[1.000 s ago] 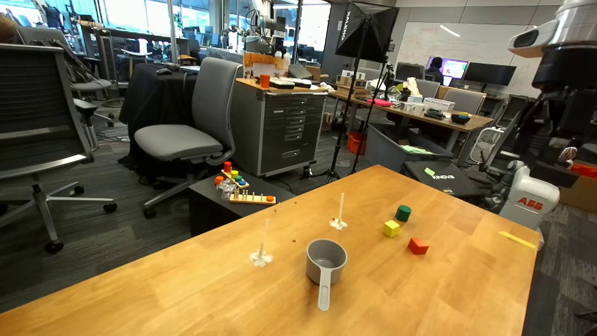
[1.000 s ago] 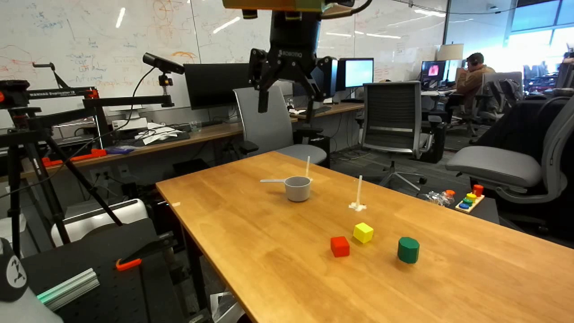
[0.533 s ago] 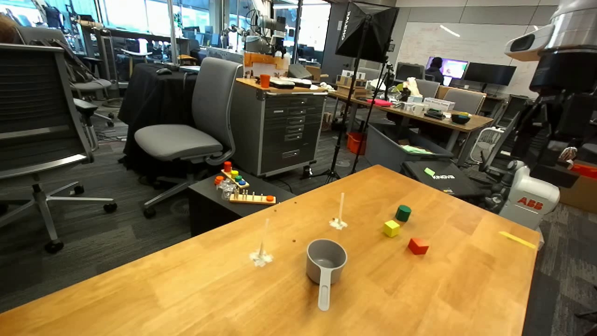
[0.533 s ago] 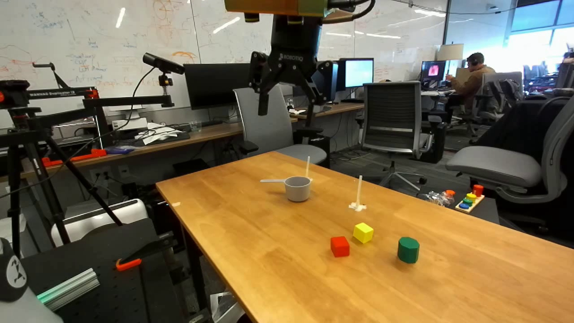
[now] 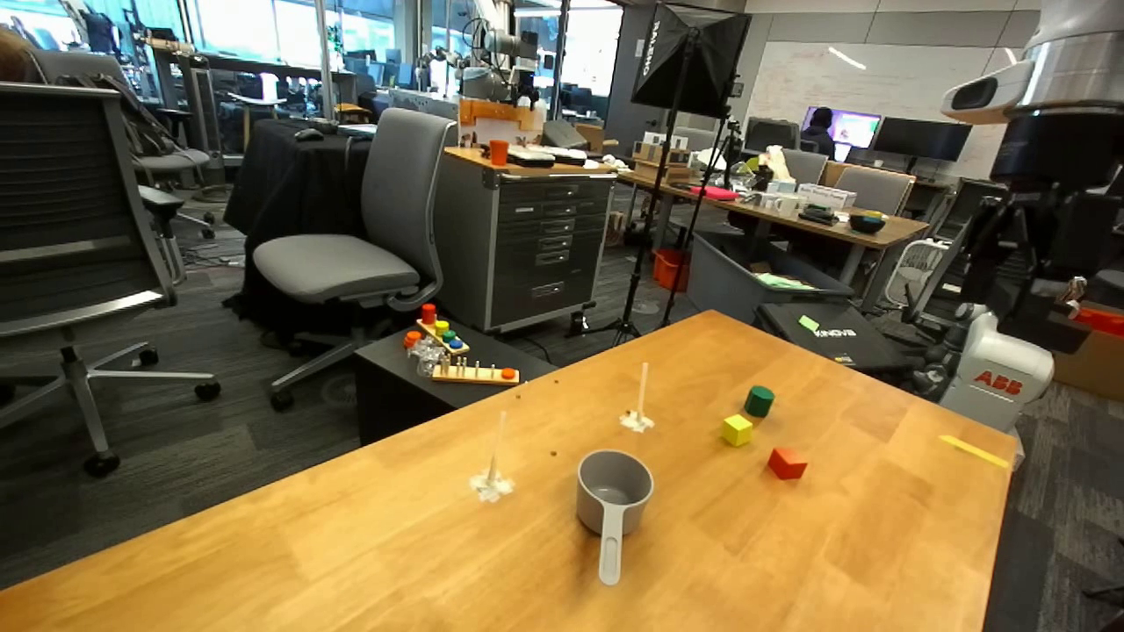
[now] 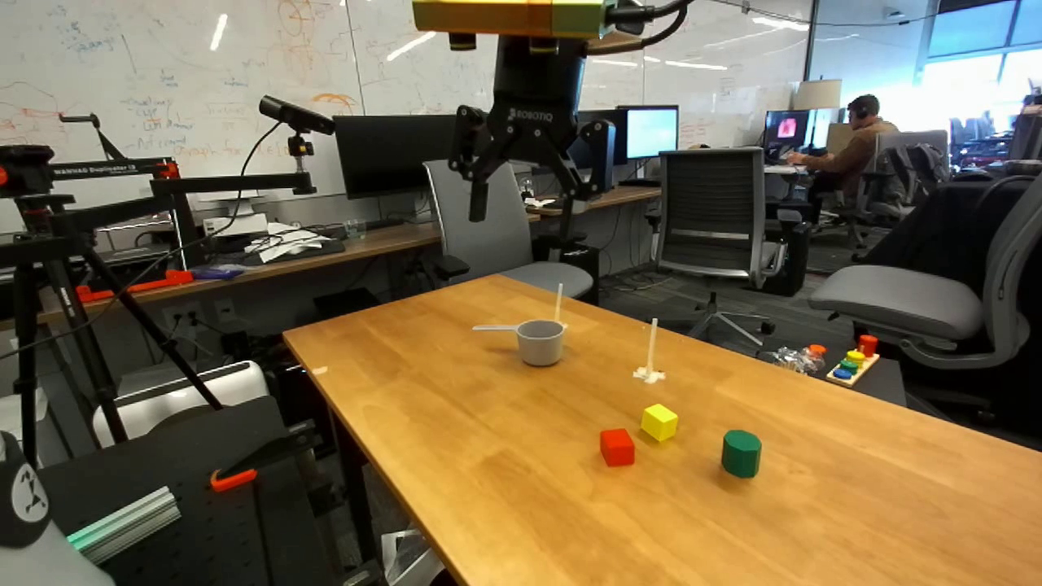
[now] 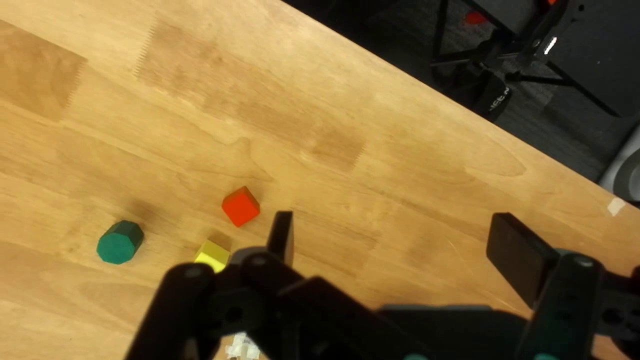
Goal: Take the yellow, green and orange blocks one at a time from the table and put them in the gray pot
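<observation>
While fingers (image 7: 517,255) stand wide | octagonal green block (image 6: 742,453), yellow cube (image 6: 659,422), orange cube (image 6: 617,448) rest | grained wooden table (image 6: 505,496)

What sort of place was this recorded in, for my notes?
Probably a robotics lab or shared technical workspace: what looks like a white ABB-marked robot, a whiteboard with handwriting on it, and computer monitors suggest it.
</observation>
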Controlling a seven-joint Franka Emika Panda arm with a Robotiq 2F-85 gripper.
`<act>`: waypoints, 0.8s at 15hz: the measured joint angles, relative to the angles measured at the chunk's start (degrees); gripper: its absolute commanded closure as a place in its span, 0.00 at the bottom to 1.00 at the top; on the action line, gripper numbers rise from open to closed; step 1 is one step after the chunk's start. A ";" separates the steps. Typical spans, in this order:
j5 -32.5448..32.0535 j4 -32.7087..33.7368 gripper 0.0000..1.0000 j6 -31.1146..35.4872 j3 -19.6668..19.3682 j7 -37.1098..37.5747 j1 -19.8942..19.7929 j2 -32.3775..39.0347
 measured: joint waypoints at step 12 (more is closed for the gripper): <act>-8.40 0.11 0.00 5.45 0.59 -1.76 -1.76 7.98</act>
